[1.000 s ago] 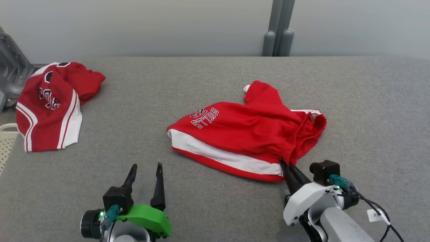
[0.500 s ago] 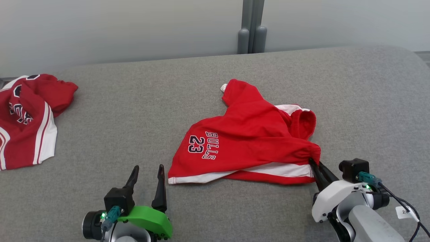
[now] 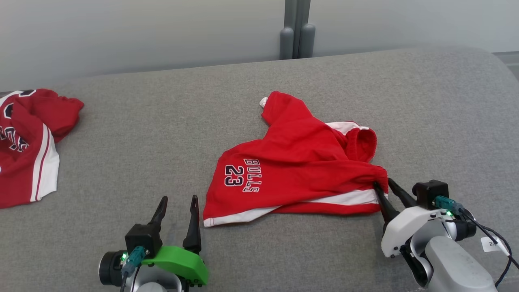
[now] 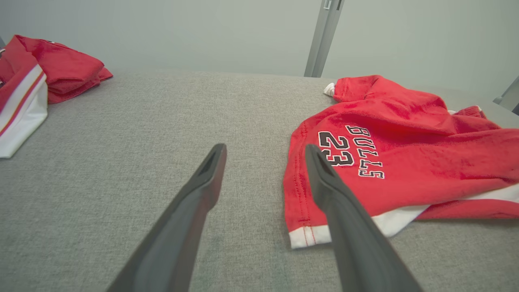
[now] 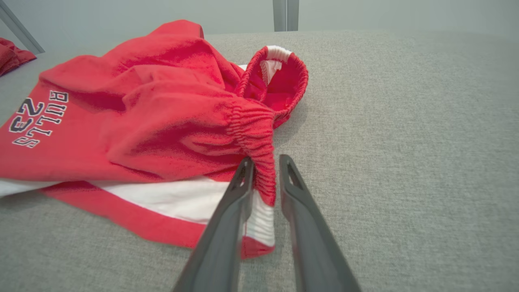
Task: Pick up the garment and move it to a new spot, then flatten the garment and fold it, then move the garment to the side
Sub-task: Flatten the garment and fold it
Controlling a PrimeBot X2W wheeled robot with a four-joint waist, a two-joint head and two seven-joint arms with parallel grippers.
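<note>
Where the red garment [image 3: 300, 162] lies rumpled mid grey table [image 3: 142, 134], its gathered waistband corner sits between the fingers of the right gripper [image 3: 382, 183]. Those fingers are slightly parted, not clamped. Wide open, the left gripper [image 3: 179, 198] rests just beside the white-edged hem. A second red garment [image 3: 28, 138] is heaped at the far left, well apart.

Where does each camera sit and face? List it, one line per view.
Head view: on the head, looking down at table and red shorts; left pincer, right pincer at bottom.
Left wrist view: looks along open fingers toward the shorts.
Right wrist view: looks along parted fingers flanking the waistband.
Shared: all show the shorts.
</note>
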